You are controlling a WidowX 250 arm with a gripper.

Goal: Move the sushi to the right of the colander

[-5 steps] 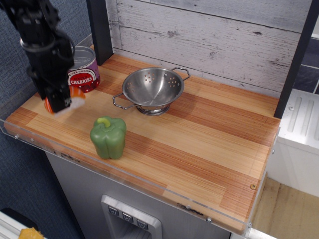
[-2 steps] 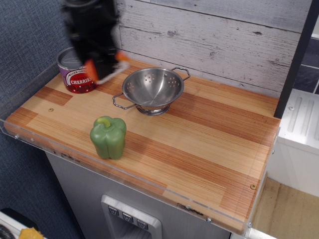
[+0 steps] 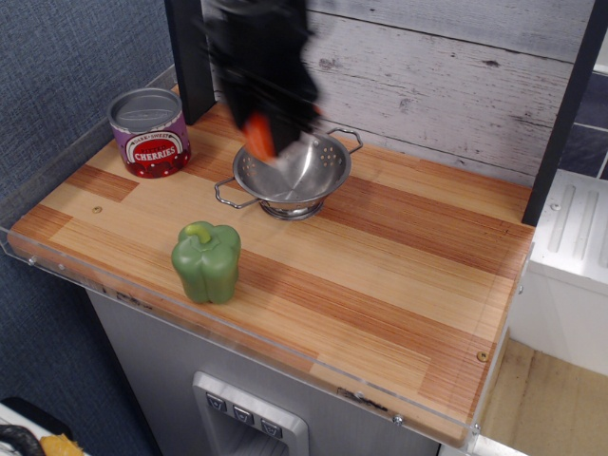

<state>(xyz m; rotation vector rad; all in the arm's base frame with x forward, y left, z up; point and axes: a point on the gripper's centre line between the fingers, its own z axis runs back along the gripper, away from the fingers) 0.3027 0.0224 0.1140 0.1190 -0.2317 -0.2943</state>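
My black gripper [image 3: 273,131] is blurred by motion and hangs above the steel colander [image 3: 293,173], which stands at the back middle of the wooden counter. The gripper is shut on the sushi [image 3: 262,136], whose orange top and a bit of white show between the fingers. The sushi is held in the air over the colander's left half, clear of the rim.
A purple-labelled cherries can [image 3: 148,132] stands at the back left. A green toy bell pepper [image 3: 206,262] stands near the front edge. A dark post [image 3: 189,57] rises behind the can. The wooden counter [image 3: 418,256] stretches to the right of the colander.
My gripper has carried the sushi from the left edge by the can, up and to the right, to above the colander. Nothing else moved.
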